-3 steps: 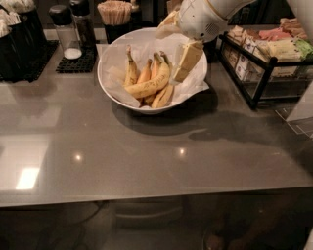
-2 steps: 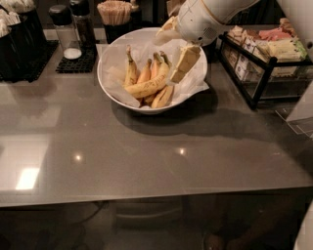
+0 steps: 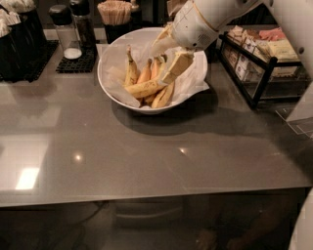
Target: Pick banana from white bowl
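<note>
Your two-finger pincer [image 3: 169,54] has slid leftward and a little lower over the last second, away from the right-hand rim and toward the fruit. It now hangs inside the wide glossy white bowl [image 3: 137,108] with its tan fingers [image 3: 179,65] spread apart and gripping nothing. The lower finger's tip looks to be touching, or just above, the right-hand end of the long curved yellow banana [image 3: 143,89]. That banana lies crosswise on top of the pile, over the crumpled white paper lining [image 3: 193,80]. Nothing in the bowl has shifted, so I judge you are at the end of the approach, with the grasp not yet made. The straighter orange bananas [image 3: 145,72] lie just behind it, so closing could catch one of them too.

The bowl sits toward the back of a smooth grey counter [image 3: 146,161] that carries bright lamp reflections. To its right stands a black wire rack of packets [image 3: 261,61]. Behind the bowl are a cup of wooden stirrers [image 3: 114,11] and a glass shaker [image 3: 65,30], beside a black mat [image 3: 80,62].
</note>
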